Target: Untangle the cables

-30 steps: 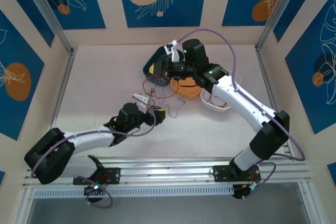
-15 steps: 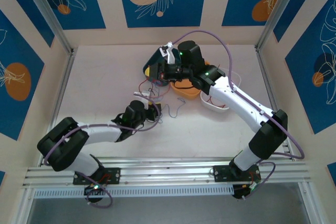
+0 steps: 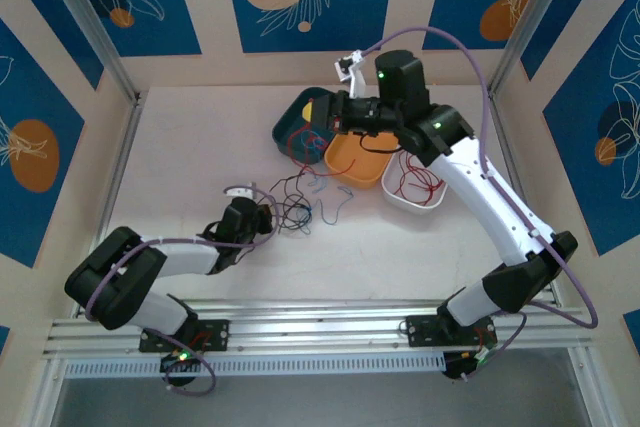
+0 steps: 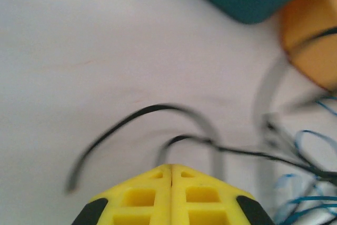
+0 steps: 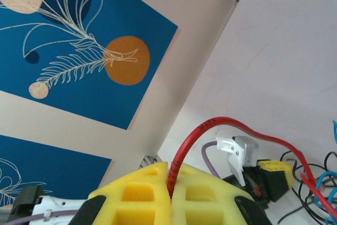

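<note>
Pinching a thin red wire (image 5: 231, 125) tight, the right gripper (image 5: 169, 169) holds it high at the far side, likely to draw it from the loose red, black and blue cable bundle (image 3: 298, 207) mid-table, while the left gripper (image 4: 171, 168), shut low at its left, holds nothing.

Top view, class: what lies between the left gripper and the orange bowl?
Looping black, red and blue cables lie between the left gripper and the orange bowl, as the top view shows.
</note>
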You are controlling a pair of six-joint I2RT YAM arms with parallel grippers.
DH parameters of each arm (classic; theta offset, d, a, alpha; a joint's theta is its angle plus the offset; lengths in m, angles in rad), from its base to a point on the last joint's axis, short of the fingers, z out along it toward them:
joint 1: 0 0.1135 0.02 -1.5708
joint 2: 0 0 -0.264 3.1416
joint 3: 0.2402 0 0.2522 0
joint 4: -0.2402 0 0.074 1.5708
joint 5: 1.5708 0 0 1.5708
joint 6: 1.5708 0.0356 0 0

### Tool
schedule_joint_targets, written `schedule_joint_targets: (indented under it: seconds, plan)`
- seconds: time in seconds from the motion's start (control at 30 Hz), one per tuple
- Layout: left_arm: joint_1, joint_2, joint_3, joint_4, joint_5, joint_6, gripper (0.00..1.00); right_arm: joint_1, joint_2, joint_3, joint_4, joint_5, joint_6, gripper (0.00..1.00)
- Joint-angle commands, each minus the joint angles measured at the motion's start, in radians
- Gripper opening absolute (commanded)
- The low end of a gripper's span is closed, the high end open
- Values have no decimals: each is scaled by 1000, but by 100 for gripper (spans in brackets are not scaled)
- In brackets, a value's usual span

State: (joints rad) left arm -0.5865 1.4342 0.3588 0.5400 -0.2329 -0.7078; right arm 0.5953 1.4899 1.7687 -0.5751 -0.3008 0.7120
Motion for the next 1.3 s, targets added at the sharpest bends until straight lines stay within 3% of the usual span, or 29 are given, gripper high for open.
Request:
schedule_joint_targets:
  seconds: [0.0, 0.13, 0.17, 0.4, 0.47, 0.57, 0.73, 0.8, 0.93, 1.03, 1.27]
  plan:
    - [60, 12, -29, -19, 28, -109, 0, -9, -24, 101, -162, -7, -86, 0]
    - [77, -9, -30, 27, 81, -75, 0, -11, -12, 128, -182, -52, -99, 0]
    - [80, -22, -21, 27, 100, -62, 4, -11, -8, 125, -175, -76, -103, 0]
    - [165, -216, 95, -84, 338, 30, 68, -5, 23, 109, -160, -221, -197, 0]
    - [183, -267, 142, -115, 422, 97, 78, -6, 32, 100, -161, -261, -251, 0]
    - [188, -307, 212, -190, 458, 260, 87, -5, 47, 88, -176, -360, -383, 0]
    - [200, -291, 233, -120, 517, 494, 91, 3, 37, 40, -218, -459, -659, 0]
    - [222, -272, 229, -62, 660, 547, 91, -14, 40, 36, -224, -458, -695, 0]
    - [258, -247, 236, 3, 978, 604, 88, -69, 70, 34, -240, -579, -753, 0]
    - [263, -243, 265, -30, 1021, 670, 83, -73, 86, 39, -271, -624, -814, 0]
    - [263, -193, 427, -287, 1073, 829, 77, -55, 97, 74, -358, -686, -936, 0]
